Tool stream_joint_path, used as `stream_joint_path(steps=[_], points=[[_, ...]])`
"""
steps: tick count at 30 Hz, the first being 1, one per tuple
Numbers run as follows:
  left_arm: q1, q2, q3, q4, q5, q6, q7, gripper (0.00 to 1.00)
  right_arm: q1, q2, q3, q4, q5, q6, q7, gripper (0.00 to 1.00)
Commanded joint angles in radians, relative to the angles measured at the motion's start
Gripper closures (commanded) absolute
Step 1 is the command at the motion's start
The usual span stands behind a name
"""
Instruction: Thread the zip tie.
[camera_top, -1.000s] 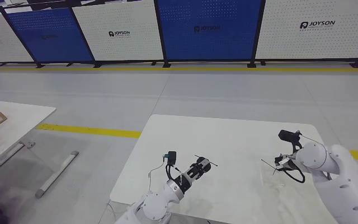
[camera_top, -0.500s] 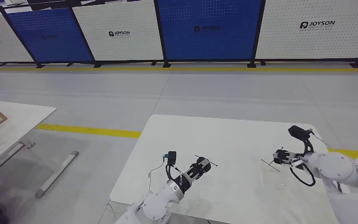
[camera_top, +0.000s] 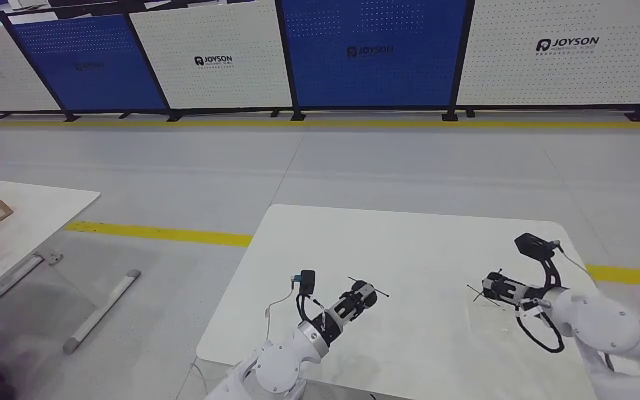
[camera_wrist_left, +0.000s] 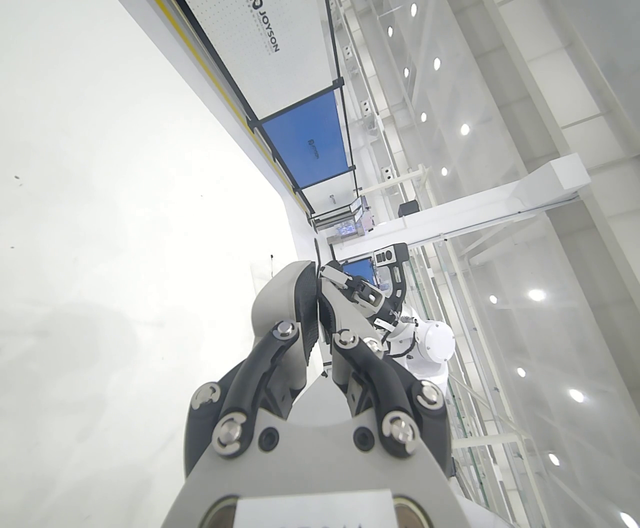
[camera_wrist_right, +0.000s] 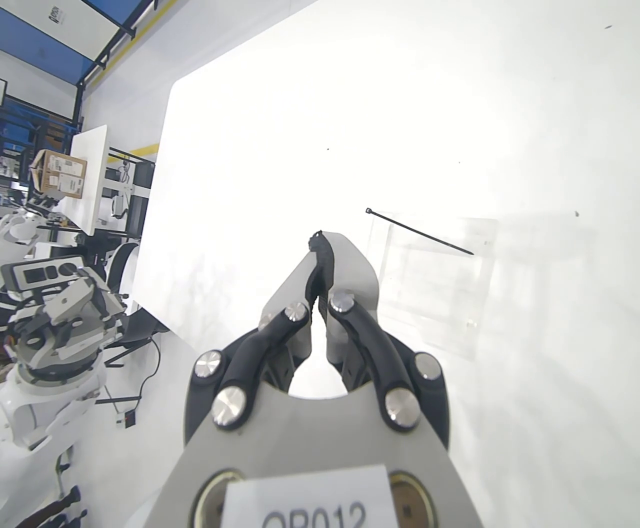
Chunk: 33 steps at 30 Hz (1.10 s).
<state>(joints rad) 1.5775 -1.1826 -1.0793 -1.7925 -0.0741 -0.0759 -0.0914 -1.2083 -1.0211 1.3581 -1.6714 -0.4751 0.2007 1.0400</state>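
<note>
Toward the right side of the white counter (camera_top: 420, 250) in the top view, we find the zip tie (camera_wrist_right: 420, 231) lying flat on a clear sheet (camera_wrist_right: 435, 300), just ahead of the right claw (camera_wrist_right: 320, 245). That claw is closed and empty, and we judge it is placed for a pick-up. At lower left, the left claw (camera_top: 366, 290) is clamped across a thin black strip (camera_top: 353, 281), probably presented for threading. Beyond the counter we note grey floor, yellow lines and blue-and-white panels (camera_top: 370, 50).

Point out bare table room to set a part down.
Free: the strip between left claw and right claw, and the far half of the table beyond them. Crowded: by the right claw, where a zip tie lies on a clear sheet.
</note>
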Motion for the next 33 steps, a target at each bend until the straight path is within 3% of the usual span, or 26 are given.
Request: stream_joint_path(steps=[1,7,11,18,21,27,31,33], points=[[0.0,0.0,0.0,0.0,0.0,0.0,0.0,1.0,0.0,0.0,0.0,0.0,0.0,0.0,0.0,1.0],[-0.004,0.0,0.008,0.002,0.036,0.005,0.012,1.0,0.0,0.0,0.0,0.0,0.0,0.0,0.0,1.0],[-0.015,-0.003,0.04,0.005,0.113,0.024,0.013,1.0,0.0,0.0,0.0,0.0,0.0,0.0,0.0,1.0],[-0.049,-0.013,0.103,0.047,0.192,0.042,0.026,1.0,0.0,0.0,0.0,0.0,0.0,0.0,0.0,1.0],[-0.065,-0.019,0.122,0.062,0.197,0.056,0.041,1.0,0.0,0.0,0.0,0.0,0.0,0.0,0.0,1.0],[-0.065,-0.019,0.122,0.062,0.197,0.056,0.041,1.0,0.0,0.0,0.0,0.0,0.0,0.0,0.0,1.0],[-0.065,-0.019,0.122,0.062,0.197,0.056,0.041,1.0,-0.049,-0.004,0.016,-0.03,0.046,-0.005,-0.097,1.0],[-0.065,-0.019,0.122,0.062,0.197,0.056,0.041,1.0,-0.099,-0.005,0.036,-0.062,0.11,-0.035,-0.145,1.0]])
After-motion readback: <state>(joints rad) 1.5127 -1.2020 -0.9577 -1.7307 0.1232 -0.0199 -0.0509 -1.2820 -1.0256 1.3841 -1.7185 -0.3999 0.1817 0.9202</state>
